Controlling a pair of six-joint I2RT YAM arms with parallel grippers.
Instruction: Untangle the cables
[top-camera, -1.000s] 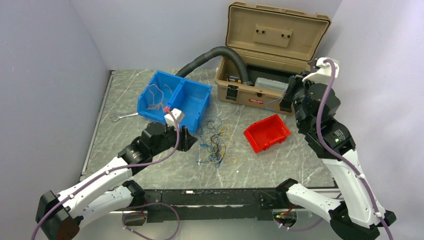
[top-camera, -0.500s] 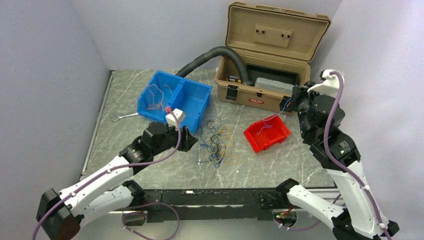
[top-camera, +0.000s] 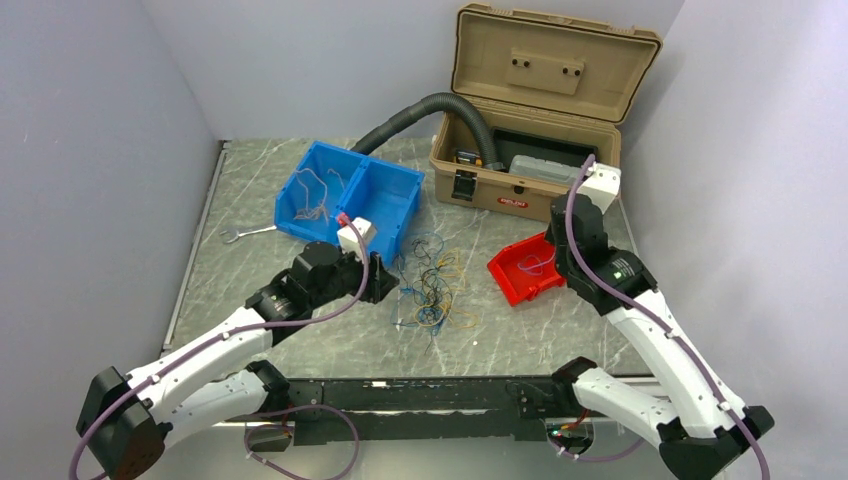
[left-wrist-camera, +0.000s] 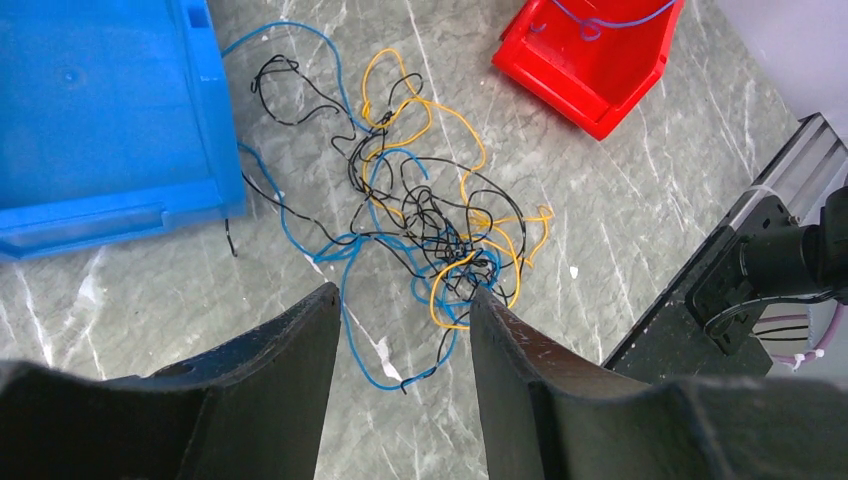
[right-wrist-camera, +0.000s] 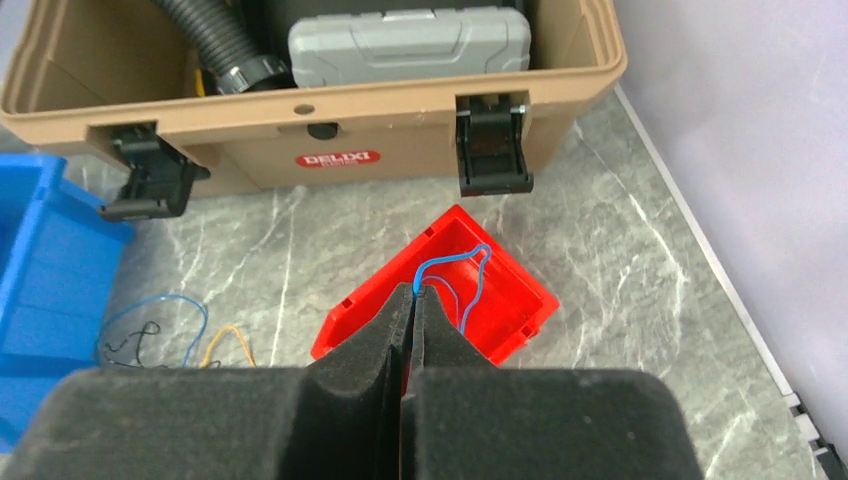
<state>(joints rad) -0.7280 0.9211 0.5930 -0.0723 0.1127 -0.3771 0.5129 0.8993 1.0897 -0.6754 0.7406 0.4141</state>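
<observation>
A tangle of thin blue, black and yellow cables (top-camera: 432, 290) lies on the marble table between the two bins. My left gripper (left-wrist-camera: 404, 295) hovers part open well above the table, at the tangle's left side, and nothing is between the fingers (left-wrist-camera: 300, 350). My right gripper (right-wrist-camera: 412, 290) is shut on one end of a single blue cable (right-wrist-camera: 455, 262). The rest of that cable loops down into the red bin (right-wrist-camera: 525, 295) right below. In the top view the right wrist sits over the red bin (top-camera: 515, 282), with the blue cable (top-camera: 535, 263) curled inside.
A blue two-compartment bin (top-camera: 385, 200) stands left of the tangle, with whitish wires (top-camera: 312, 195) in its left half. An open tan toolbox (top-camera: 500, 190) with a black corrugated hose (top-camera: 420, 105) sits at the back. A wrench (top-camera: 245, 233) lies at the far left.
The right arm swung from beside the toolbox down and left to over the red bin, carrying the blue cable, which now hangs into the bin. The left arm barely moved.
</observation>
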